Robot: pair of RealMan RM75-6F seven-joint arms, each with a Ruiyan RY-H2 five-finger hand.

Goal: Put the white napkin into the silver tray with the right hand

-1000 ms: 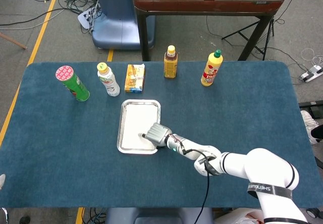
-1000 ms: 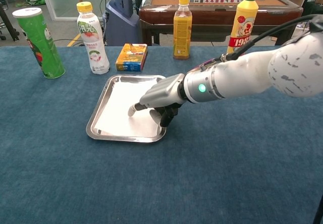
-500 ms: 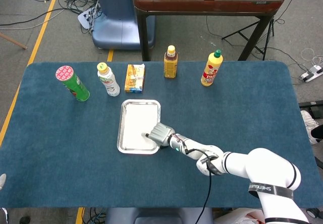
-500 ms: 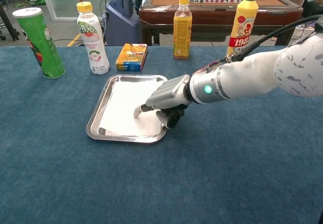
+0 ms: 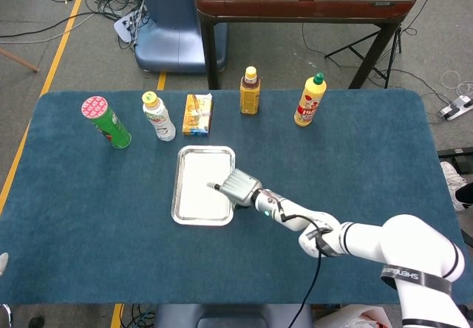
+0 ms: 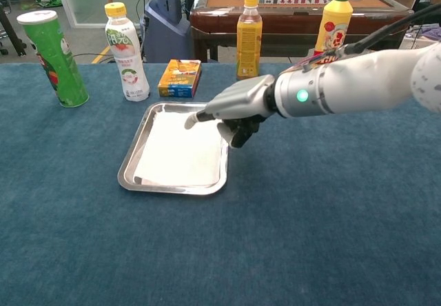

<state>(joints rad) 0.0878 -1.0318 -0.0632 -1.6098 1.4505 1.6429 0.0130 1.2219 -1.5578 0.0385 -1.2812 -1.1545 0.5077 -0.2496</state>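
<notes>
Two hands show in the head view, the left one only as a tip at the left edge, the right one reaching from the table's near right over the right rim of the tray (image 5: 176, 195), which sits a little left of the table's middle. The napkin (image 5: 201, 184) lies flat inside the tray and fills most of its floor. The right hand holds nothing; one finger points out over the napkin, and how the others lie cannot be told from above. Along the far edge stand a green can (image 5: 108, 123), a white bottle (image 5: 158, 117), a yellow box (image 5: 197, 114), an amber bottle (image 5: 250, 91) and a yellow bottle (image 5: 310, 101), from left to right. In the chest view the right hand (image 6: 231, 107) hangs above the tray's (image 6: 131, 166) far right corner, clear of the napkin (image 6: 179, 156), with one finger stretched toward the left and the rest curled in under the palm, gripping nothing. The napkin lies in the tray, its near left corner slightly turned up. Beyond the tray, near the table's far edge, are the can (image 6: 52, 58), the white bottle (image 6: 125, 52), the box (image 6: 179, 78), the amber bottle (image 6: 249, 38) and the yellow bottle (image 6: 333, 27). No left hand appears in the chest view.
</notes>
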